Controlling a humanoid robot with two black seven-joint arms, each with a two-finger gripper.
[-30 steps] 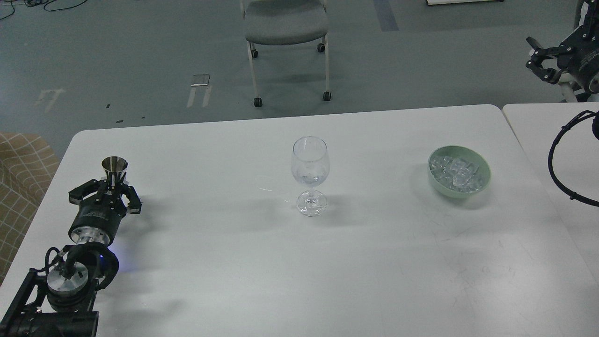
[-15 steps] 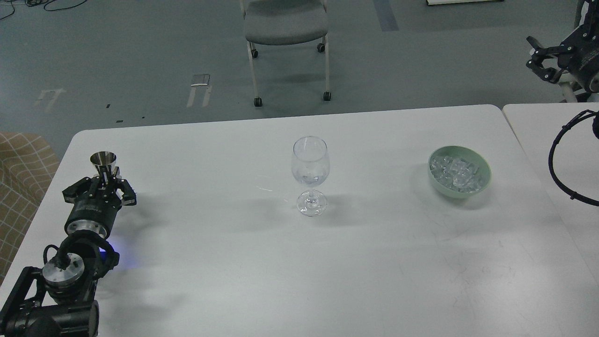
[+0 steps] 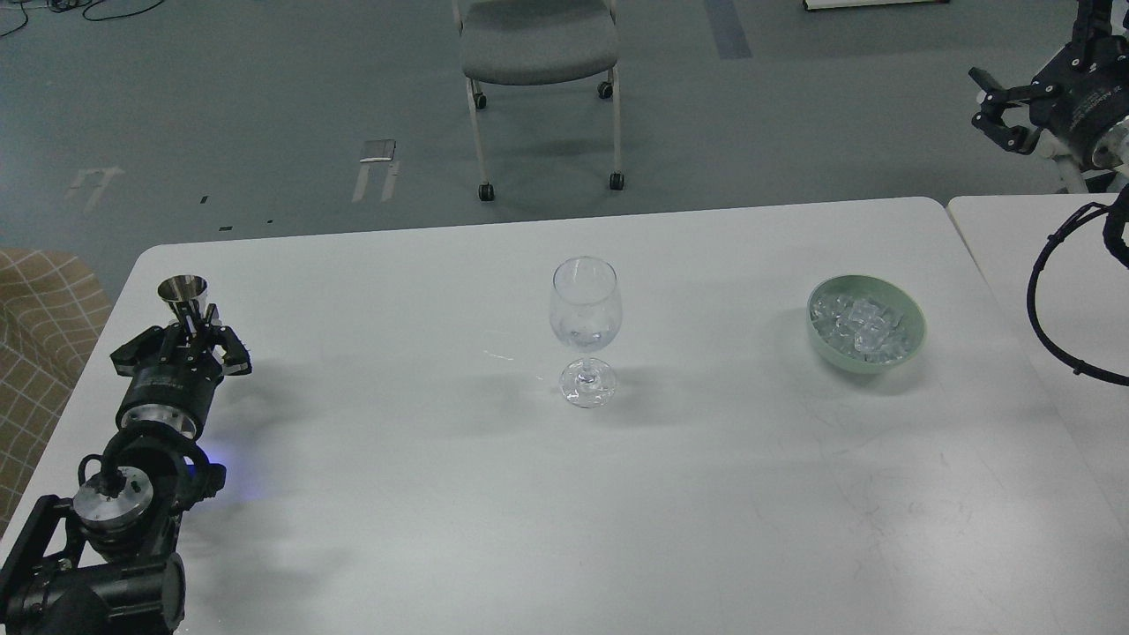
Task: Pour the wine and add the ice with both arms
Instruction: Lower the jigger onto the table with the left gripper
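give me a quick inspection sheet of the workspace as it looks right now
surface: white table, faint scuffs; a second white table abuts on the right
job's things: wine glass upright at centre, empty; green bowl heaped with ice to its right; metal jigger upright at far left
clutter: nothing seen
grippers: left claw shut on the jigger's waist; right claw open, held high, off the table's far right corner
cables: black cable loop by the right arm, above the second table
surroundings: grey floor, wheeled chair, checked cushion at left
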